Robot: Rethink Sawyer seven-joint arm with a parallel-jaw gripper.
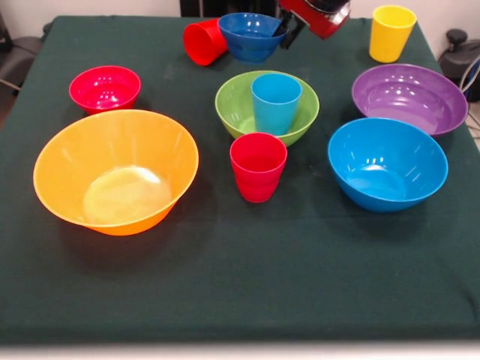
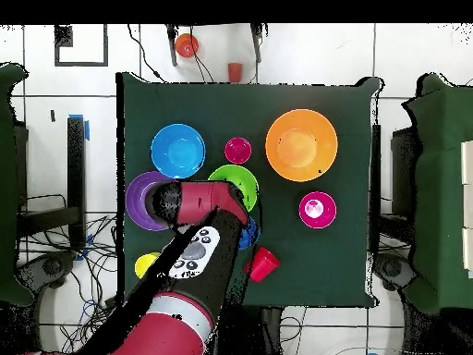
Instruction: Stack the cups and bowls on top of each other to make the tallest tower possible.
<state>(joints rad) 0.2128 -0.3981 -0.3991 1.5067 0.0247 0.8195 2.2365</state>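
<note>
The cups and bowls are spread across the dark green table (image 1: 247,285), and hardly any are piled yet. The only nesting I can see is the light blue cup (image 1: 275,102) standing upright inside the medium green bowl (image 1: 240,112) near the middle. Every other bowl looks empty: the huge orange-yellow bowl (image 1: 115,170) at the front left, the small red bowl (image 1: 104,88) behind it, the medium blue bowl (image 1: 387,162) at the front right, the wide purple bowl (image 1: 409,97) behind that, and the small dark blue bowl (image 1: 252,35) at the far edge.

One red cup (image 1: 257,166) stands upright just in front of the green bowl. The second red cup (image 1: 204,41) lies on its side, just beside the dark blue bowl. The yellow cup (image 1: 391,32) stands alone at the far right corner.

The red and black arm (image 2: 189,277) is cut off at the top of the front view. From above it covers part of the purple, green and dark blue bowls. The end effector (image 1: 289,34) shows only as a dark tip beside the dark blue bowl, and it is closed on the rim of that bowl.

All the pieces are glossy, smooth plastic in bright colours.
</note>
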